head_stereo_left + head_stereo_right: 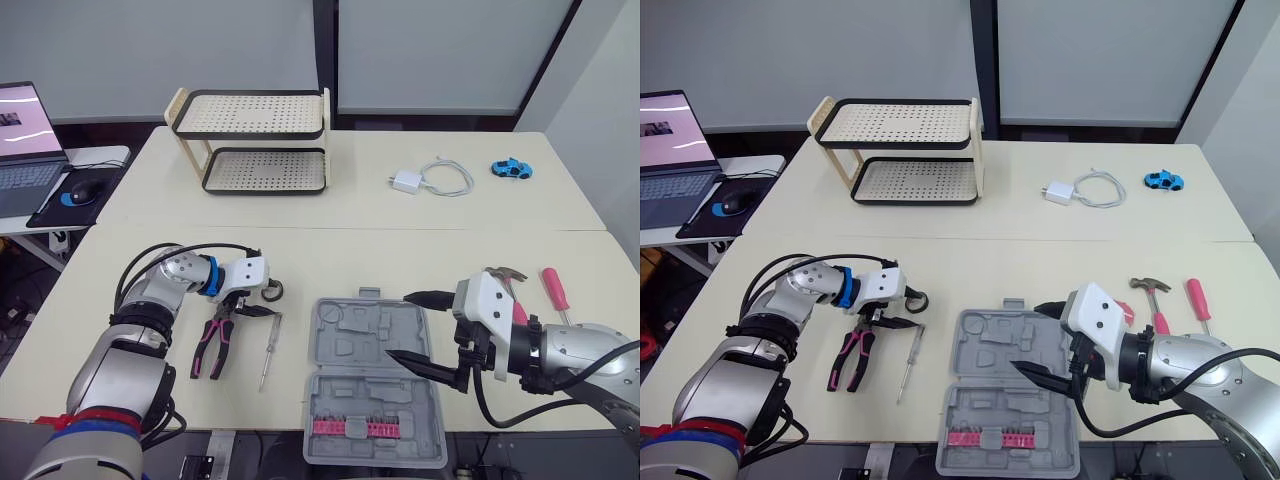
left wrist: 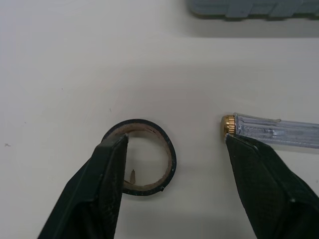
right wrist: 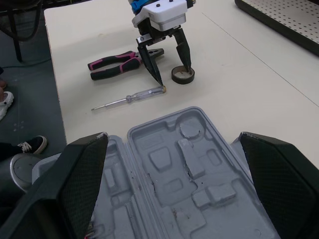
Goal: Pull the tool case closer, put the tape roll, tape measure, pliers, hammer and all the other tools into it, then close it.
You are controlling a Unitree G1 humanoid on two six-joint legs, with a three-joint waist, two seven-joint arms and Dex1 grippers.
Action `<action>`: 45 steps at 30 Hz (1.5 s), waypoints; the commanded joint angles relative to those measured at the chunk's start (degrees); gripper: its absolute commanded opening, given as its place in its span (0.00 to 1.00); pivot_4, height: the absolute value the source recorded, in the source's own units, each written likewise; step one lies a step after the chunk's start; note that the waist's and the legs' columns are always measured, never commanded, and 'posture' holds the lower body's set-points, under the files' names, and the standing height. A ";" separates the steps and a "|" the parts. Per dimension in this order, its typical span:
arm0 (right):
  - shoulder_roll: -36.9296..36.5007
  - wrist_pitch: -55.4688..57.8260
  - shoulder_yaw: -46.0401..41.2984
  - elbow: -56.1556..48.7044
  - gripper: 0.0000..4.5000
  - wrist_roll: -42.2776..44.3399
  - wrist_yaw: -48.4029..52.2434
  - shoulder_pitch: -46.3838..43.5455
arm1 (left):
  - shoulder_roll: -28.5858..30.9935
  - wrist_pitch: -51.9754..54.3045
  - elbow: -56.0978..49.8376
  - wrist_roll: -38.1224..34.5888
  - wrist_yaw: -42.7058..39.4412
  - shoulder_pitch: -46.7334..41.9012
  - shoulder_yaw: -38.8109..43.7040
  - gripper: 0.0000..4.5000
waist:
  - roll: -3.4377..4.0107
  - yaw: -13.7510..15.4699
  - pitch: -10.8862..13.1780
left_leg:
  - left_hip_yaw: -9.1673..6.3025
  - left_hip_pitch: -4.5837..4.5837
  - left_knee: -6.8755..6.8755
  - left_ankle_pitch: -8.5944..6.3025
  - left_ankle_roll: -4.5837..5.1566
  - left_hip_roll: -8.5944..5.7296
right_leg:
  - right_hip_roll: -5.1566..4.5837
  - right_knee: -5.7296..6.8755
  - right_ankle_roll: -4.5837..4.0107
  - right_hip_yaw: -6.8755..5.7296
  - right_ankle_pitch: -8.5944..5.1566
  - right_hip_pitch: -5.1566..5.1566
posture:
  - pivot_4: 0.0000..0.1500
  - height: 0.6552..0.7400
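Your left pincer (image 2: 174, 144) is spread wide and empty: one finger over the rim of the tape roll (image 2: 144, 124), the other by the gold cap of the screwdriver (image 2: 274, 132), pliers (image 1: 213, 345) just beside. Your right pincer (image 1: 400, 326) gapes wide, empty, over the open tool case (image 1: 375, 385) at the near edge of the desk (image 1: 350, 250).

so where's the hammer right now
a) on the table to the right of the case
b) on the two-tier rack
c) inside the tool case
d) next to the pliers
a: the hammer lies on the table to the right of the open tool case, beside the pink-handled screwdriver.
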 commanded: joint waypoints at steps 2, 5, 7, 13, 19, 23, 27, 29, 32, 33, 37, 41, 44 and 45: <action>-0.21 0.03 -1.27 -2.55 1.00 1.88 -0.64 -0.70 | -0.02 -0.76 1.67 2.57 3.47 -1.25 -1.24 0.35 | 0.00 0.03 0.00 | 0.01 0.00 0.00 0.00 0.01 -0.01 | 0.00 0.00 0.00 0.00 0.00 0.00 | 1.00 0.90; -0.32 0.33 -1.48 -2.76 1.00 2.60 -1.13 -0.85 | -0.06 -1.24 2.37 3.66 4.55 -1.48 -1.85 0.13 | 0.00 0.07 -0.01 | -0.01 0.01 0.01 0.00 0.02 0.00 | 0.00 0.02 0.01 -0.01 0.00 0.02 | 1.00 0.90; -0.30 0.52 -1.59 -2.89 1.00 2.89 -1.40 -0.90 | -0.32 -1.46 2.71 3.73 5.16 -1.65 -1.91 0.01 | 0.00 0.06 -0.01 | 0.00 0.02 0.01 0.00 0.02 -0.01 | 0.00 0.02 0.01 0.00 0.01 0.02 | 1.00 0.90; -0.47 0.78 -1.77 -3.22 1.00 3.65 -2.15 -1.00 | 0.18 -1.79 1.79 2.42 3.55 -2.14 -0.89 0.01 | -0.01 0.06 -0.01 | 0.00 0.03 0.02 0.00 0.02 0.00 | 0.00 0.03 0.01 0.00 0.01 0.03 | 1.00 0.90; -1.09 1.78 -3.57 -3.56 1.00 5.88 -3.27 0.53 | 3.66 5.01 -12.17 -6.36 -9.20 -0.84 2.17 0.01 | -0.08 0.03 0.04 | -0.03 -0.06 0.02 0.04 -0.05 0.04 | 0.01 0.02 0.01 -0.02 0.01 -0.05 | 1.00 0.90; -1.30 3.00 -3.76 -3.37 1.00 6.98 -4.32 1.35 | 5.40 23.39 -34.64 -12.98 -16.01 5.34 1.44 0.01 | -0.04 -0.02 0.02 | -0.05 -0.11 0.00 0.11 -0.18 0.15 | -0.04 -0.02 0.01 0.04 0.01 -0.05 | 1.00 0.90; -1.52 4.43 -2.56 -2.70 1.00 6.40 -5.66 0.81 | 4.35 38.74 -49.79 -15.20 -14.16 10.44 0.17 0.01 | -0.05 0.00 0.02 | -0.06 -0.10 0.01 0.11 -0.17 0.14 | -0.05 -0.05 0.01 0.07 0.01 -0.01 | 1.00 0.90; -2.00 5.01 -1.60 -2.71 1.00 5.51 -5.95 0.70 | 2.48 43.91 -52.75 -14.69 -11.36 11.46 -1.08 0.01 | -0.05 0.05 0.03 | -0.09 -0.09 0.02 0.03 -0.02 0.15 | -0.02 -0.02 0.01 0.04 0.01 -0.01 | 1.00 0.90; -1.88 5.25 -0.76 -2.91 1.00 5.13 -6.47 0.80 | 0.83 47.03 -53.90 -13.86 -8.80 12.03 -2.57 0.01 | -0.05 0.10 0.02 | -0.10 -0.02 0.04 0.03 0.02 0.12 | 0.02 0.03 0.01 0.02 0.01 0.05 | 1.00 0.90; -1.73 5.22 -0.45 -3.08 1.00 4.97 -6.75 0.99 | 0.03 48.25 -53.92 -13.71 -7.93 11.97 -3.21 0.01 | -0.05 0.07 0.02 | -0.09 -0.01 0.04 0.03 0.02 0.11 | 0.02 0.03 0.01 0.04 0.01 0.06 | 1.00 0.90; -1.41 5.24 0.27 -3.47 1.00 4.59 -7.91 1.73 | -2.83 52.11 -52.39 -13.25 -5.22 11.21 -5.36 0.01 | -0.06 0.10 0.03 | -0.05 -0.03 0.03 0.03 0.01 0.09 | 0.01 -0.02 0.01 0.07 0.01 0.05 | 1.00 0.90; -1.10 5.06 0.87 -3.68 1.00 4.25 -8.77 2.09 | -4.88 53.16 -51.30 -13.13 -3.52 10.92 -6.89 0.01 | -0.06 0.10 0.03 | -0.06 -0.04 0.02 0.04 0.00 0.08 | 0.00 -0.03 0.01 0.06 0.01 0.03 | 1.00 0.90; -0.82 4.89 1.17 -3.83 1.00 3.84 -9.10 2.40 | -6.07 52.45 -49.71 -12.61 -2.21 10.73 -7.68 0.01 | -0.06 0.13 0.03 | -0.06 -0.04 0.03 0.04 0.00 0.09 | 0.00 -0.02 0.01 0.06 0.01 0.04 | 1.00 0.90; -0.73 4.88 1.23 -3.88 1.00 3.71 -9.17 2.51 | -6.22 52.30 -49.19 -12.39 -1.90 10.63 -7.93 0.01 | -0.06 0.13 0.03 | -0.06 -0.04 0.03 0.04 0.00 0.09 | 0.00 -0.02 0.01 0.06 0.01 0.04 | 1.00 0.90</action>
